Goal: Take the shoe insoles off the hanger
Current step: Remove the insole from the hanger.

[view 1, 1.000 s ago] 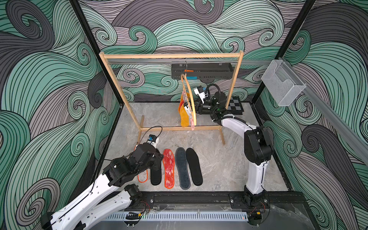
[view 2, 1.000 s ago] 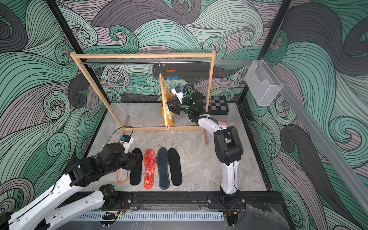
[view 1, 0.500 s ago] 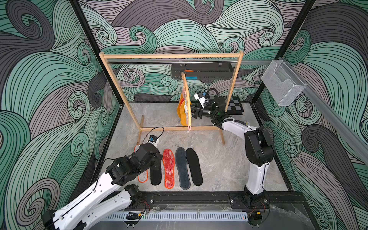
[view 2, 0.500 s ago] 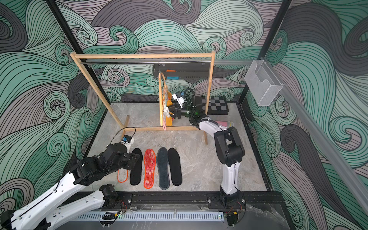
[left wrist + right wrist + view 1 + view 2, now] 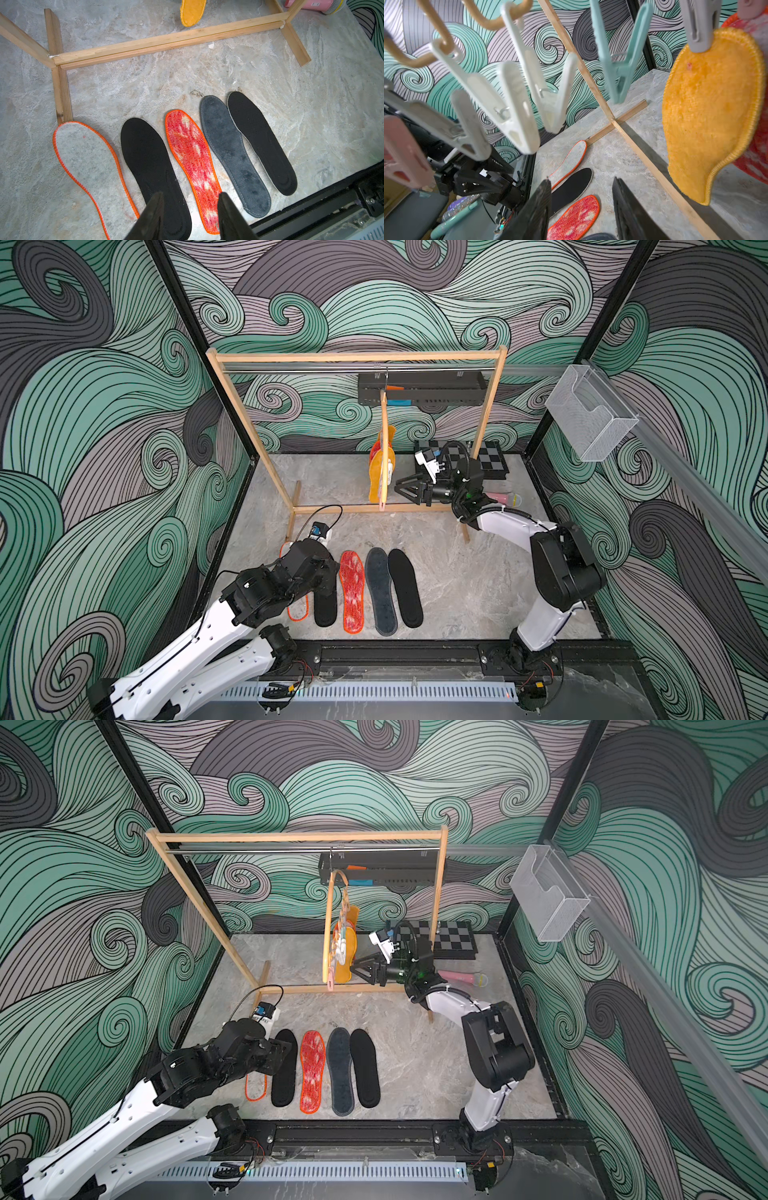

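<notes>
The hanger (image 5: 384, 439) hangs edge-on from the rack rail, with a mustard yellow insole (image 5: 377, 479) and a red-white one (image 5: 758, 153) still pegged. Several empty pegs (image 5: 517, 116) dangle close to the right wrist camera. My right gripper (image 5: 401, 491) is open and empty just right of the hanger. On the floor lie a pale orange-edged insole (image 5: 87, 162), a black one (image 5: 151, 166), a red-white one (image 5: 193, 162), a dark grey one (image 5: 230, 153) and a second black one (image 5: 261, 141). My left gripper (image 5: 190, 207) hovers open over their near ends, holding nothing.
The big wooden rack (image 5: 357, 357) stands across the back, its base bar (image 5: 166, 41) on the floor. A checkerboard (image 5: 490, 460) and a pink microphone (image 5: 500, 498) lie behind the right arm. A wire basket (image 5: 590, 418) hangs on the right wall.
My right gripper has opened wider and dropped lower beside the hanger, which has swung to edge-on. The left arm has hardly moved.
</notes>
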